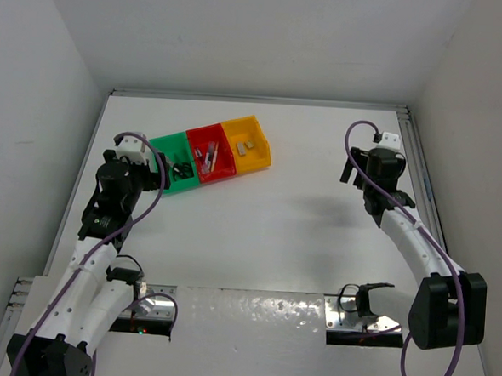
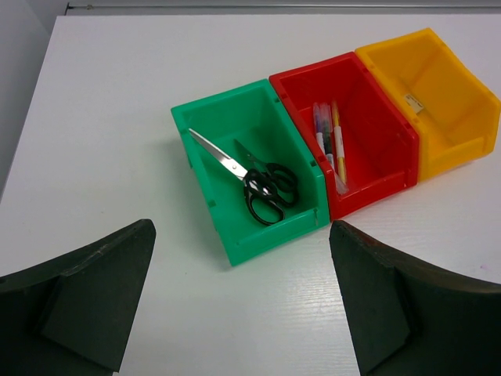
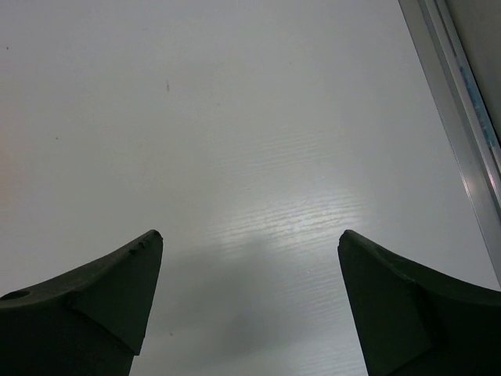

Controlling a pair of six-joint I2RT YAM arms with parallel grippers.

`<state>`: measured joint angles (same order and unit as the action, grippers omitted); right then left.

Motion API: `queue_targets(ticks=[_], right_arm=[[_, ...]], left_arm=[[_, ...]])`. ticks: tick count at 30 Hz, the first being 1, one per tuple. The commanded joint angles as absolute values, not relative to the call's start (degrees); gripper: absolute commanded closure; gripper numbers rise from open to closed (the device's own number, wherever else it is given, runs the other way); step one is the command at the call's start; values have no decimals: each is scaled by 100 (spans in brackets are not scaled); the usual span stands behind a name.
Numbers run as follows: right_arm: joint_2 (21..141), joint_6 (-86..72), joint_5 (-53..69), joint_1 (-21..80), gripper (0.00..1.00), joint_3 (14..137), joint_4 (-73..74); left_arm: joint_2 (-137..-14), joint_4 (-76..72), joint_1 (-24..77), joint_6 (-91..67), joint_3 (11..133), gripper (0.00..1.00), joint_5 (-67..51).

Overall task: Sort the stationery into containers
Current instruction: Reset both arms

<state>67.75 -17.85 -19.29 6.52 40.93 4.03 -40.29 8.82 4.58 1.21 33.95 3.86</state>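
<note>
Three joined bins stand in a row at the back left of the table: green [image 1: 174,162], red [image 1: 209,152] and yellow-orange [image 1: 247,143]. In the left wrist view the green bin [image 2: 235,235] holds black-handled scissors [image 2: 258,184], the red bin [image 2: 387,149] holds several pens [image 2: 329,145], and the yellow-orange bin [image 2: 450,117] shows a small pale block [image 2: 414,103]. My left gripper [image 2: 243,313] is open and empty, just in front of the green bin. My right gripper [image 3: 250,305] is open and empty above bare table at the right.
An aluminium rail [image 3: 462,133] runs along the table's right edge, close to my right gripper. White walls enclose the table at the left, back and right. Purple cables [image 1: 159,195] loop along both arms. Metal mounting plates [image 1: 354,318] sit at the near edge.
</note>
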Motion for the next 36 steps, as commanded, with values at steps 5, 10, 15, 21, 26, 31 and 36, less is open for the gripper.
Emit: queue_targets(ticks=[5, 10, 15, 21, 26, 31, 36], right_arm=[[6522, -1960, -2074, 686, 9, 3850, -219], [6373, -1951, -2065, 686, 8, 3674, -430], [6337, -1828, -1995, 703, 8, 3639, -466], [6363, -1775, -1907, 721, 8, 3656, -422], [6363, -1784, -1846, 721, 9, 3683, -396], [6363, -1758, -1837, 721, 9, 3718, -352], [6355, -1749, -1837, 721, 8, 3744, -360]], left_arm=[[-4017, 694, 527, 70, 3357, 8, 396], [-4017, 686, 519, 62, 3349, 8, 396], [-4034, 677, 519, 62, 3340, 8, 387], [-4017, 677, 519, 62, 3331, 8, 387], [-3999, 686, 519, 62, 3322, 9, 404], [-3990, 686, 519, 62, 3305, 8, 413], [-4008, 677, 519, 62, 3313, 8, 404]])
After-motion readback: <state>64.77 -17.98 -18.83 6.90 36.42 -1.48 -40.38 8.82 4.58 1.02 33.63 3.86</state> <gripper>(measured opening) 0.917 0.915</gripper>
